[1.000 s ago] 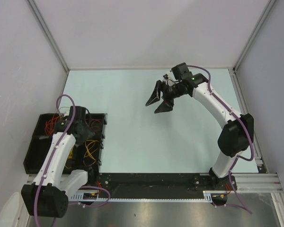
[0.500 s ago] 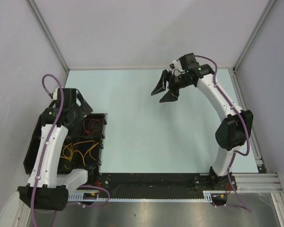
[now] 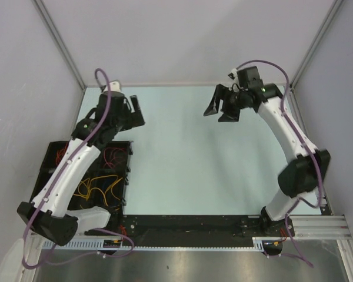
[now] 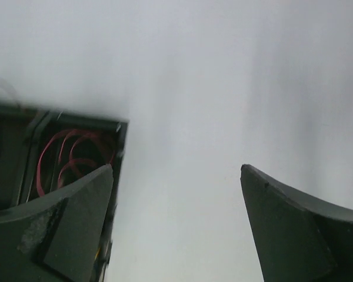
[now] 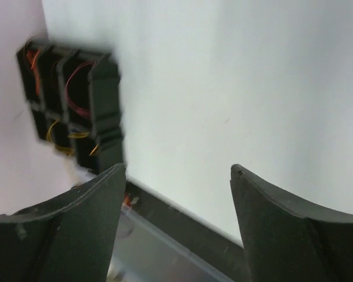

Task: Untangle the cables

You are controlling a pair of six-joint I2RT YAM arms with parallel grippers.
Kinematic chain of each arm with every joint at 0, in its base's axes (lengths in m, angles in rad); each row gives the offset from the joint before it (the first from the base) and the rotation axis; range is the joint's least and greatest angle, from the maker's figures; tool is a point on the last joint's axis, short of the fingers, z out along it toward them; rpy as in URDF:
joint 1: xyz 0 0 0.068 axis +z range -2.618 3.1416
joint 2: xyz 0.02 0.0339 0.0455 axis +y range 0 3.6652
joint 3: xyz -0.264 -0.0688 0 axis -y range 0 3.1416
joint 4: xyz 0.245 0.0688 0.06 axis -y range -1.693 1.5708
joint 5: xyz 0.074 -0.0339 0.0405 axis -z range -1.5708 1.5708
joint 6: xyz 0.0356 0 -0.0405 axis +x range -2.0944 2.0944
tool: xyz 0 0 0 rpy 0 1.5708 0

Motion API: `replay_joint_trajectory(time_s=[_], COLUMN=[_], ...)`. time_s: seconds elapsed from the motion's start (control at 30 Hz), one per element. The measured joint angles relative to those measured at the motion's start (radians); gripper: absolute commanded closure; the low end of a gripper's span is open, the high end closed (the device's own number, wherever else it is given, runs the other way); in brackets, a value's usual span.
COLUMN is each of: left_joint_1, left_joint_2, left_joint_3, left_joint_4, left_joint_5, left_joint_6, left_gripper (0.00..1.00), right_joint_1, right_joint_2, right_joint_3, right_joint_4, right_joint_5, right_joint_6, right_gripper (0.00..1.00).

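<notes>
Left end effector [image 3: 133, 111] and right end effector [image 3: 219, 112] both gape empty over the bench [image 3: 176, 158] — the cables [image 3: 102, 186] lie in the black tray [image 3: 128, 182] below and to the left of the left one.

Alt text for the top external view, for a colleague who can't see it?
Both arms reach over a pale table, the left pincer and right pincer open and empty. Red and yellow-orange cables lie coiled in a black compartment tray at the table's left edge.

Red and yellow-orange cables [image 3: 103, 187] in loose loops inside the black compartmented tray [image 3: 127, 176], left side.
</notes>
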Motion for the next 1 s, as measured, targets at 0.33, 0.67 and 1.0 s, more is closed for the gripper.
replay_joint_trajectory(time_s=[0.33, 0.67, 1.0], left_joint_1=[-0.18, -0.18, -0.18], left_joint_2=[-0.108, -0.111, -0.184], left_joint_3=[-0.183, -0.295, -0.321], left_joint_4=[0.396, 0.517, 0.534], left_joint_5=[-0.068, -0.032, 0.037], left_joint_6=[0.183, 0.217, 0.165], left_gripper=[0.03, 0.01, 0.0], right_joint_1=[0.0, -0.025, -0.253], right_joint_2=[-0.819, -0.833, -0.896], right_joint_3=[-0.694, -0.907, -1.362], right_joint_4=[0.512, 0.608, 1.02], right_joint_5=[0.548, 0.715, 0.728], right_joint_6=[-0.036, -0.202, -0.357], right_gripper=[0.0, 0.0, 0.0])
